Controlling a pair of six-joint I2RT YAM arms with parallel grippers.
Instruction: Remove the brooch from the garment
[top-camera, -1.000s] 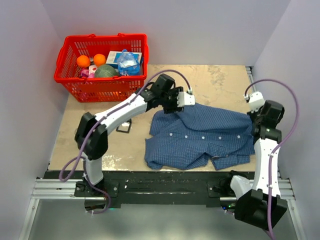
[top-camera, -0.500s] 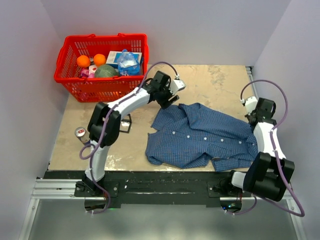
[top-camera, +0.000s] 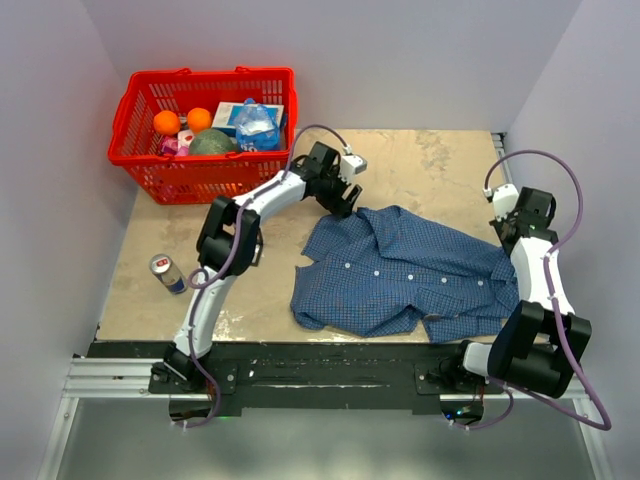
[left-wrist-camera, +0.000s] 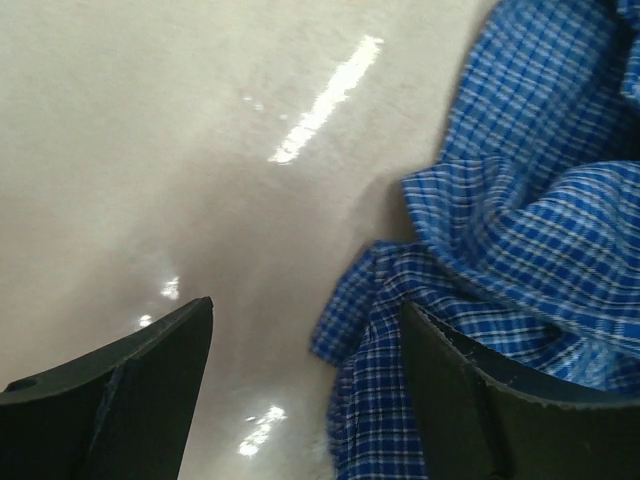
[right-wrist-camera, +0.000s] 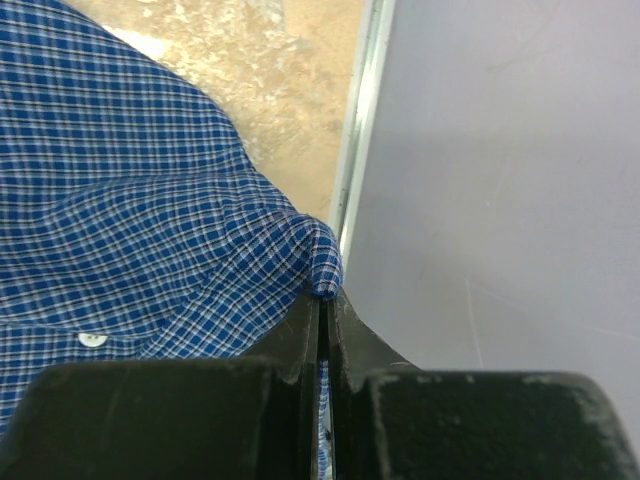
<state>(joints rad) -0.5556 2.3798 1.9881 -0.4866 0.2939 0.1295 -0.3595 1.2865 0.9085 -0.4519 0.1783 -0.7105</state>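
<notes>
The garment (top-camera: 400, 270), a blue checked shirt with white buttons, lies spread on the table's right half. My left gripper (top-camera: 345, 203) hovers at its collar end, low over the table. In the left wrist view the left gripper (left-wrist-camera: 305, 310) is open, bare table fills most of the gap, and a rumpled edge of the garment (left-wrist-camera: 520, 240) lies by the right finger. My right gripper (top-camera: 512, 240) is at the shirt's right edge. In the right wrist view the right gripper (right-wrist-camera: 322, 295) is shut on a fold of the garment (right-wrist-camera: 130, 200). The brooch is not visible in any view.
A red basket (top-camera: 135, 150) with fruit and packages stands at the back left. A drink can (top-camera: 167, 272) stands near the left edge, and a small dark object (top-camera: 250, 255) lies beside the left arm. The right wall (right-wrist-camera: 500, 150) rises just beyond the table's metal edge (right-wrist-camera: 355, 150).
My left gripper has moved down at the shirt's collar and opened wider. The left arm folded, uncovering the can. The right gripper stayed shut on the fabric.
</notes>
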